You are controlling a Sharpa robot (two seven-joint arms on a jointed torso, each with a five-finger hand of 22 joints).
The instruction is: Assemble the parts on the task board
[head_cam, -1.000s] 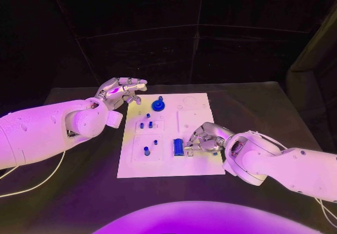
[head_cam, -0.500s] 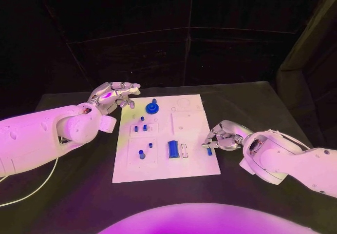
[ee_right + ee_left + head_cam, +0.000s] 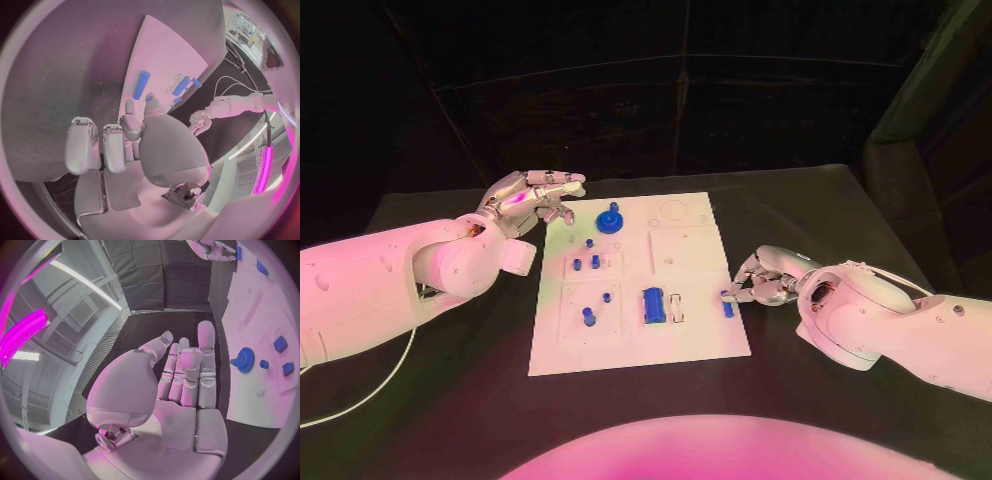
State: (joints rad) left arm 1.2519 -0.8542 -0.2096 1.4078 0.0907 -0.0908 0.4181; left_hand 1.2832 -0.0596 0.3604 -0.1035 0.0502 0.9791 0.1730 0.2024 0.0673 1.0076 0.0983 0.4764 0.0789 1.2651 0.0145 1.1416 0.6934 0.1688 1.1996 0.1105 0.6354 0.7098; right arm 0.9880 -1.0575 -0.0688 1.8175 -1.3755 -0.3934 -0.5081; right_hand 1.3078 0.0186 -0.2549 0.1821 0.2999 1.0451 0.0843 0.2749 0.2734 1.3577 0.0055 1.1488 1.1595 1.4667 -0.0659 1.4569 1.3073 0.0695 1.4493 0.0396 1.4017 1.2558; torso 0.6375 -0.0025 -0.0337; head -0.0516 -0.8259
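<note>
The right hand (image 3: 764,280) sits at the board's (image 3: 697,340) right edge, thumb and a finger open around a small blue peg (image 3: 727,308) lying on the board, the rest of the fingers curled near it. The step in hand looks like reaching to grasp this peg and pick it up. To do it well, it should set thumb and finger on either side of the peg, close the pinch firmly before lifting, and lift straight up, not at a slant.

The left hand (image 3: 531,197) hovers off the board's far left corner, fingers spread and holding nothing, just beside the blue gear (image 3: 609,219).

Left of the peg on the board lie a pale slot (image 3: 678,308) and a long blue bar (image 3: 653,304); further left stand more small blue pieces (image 3: 587,316). The bar and slot stand closest to the peg's path. The dark surface (image 3: 848,215) surrounds the board.
</note>
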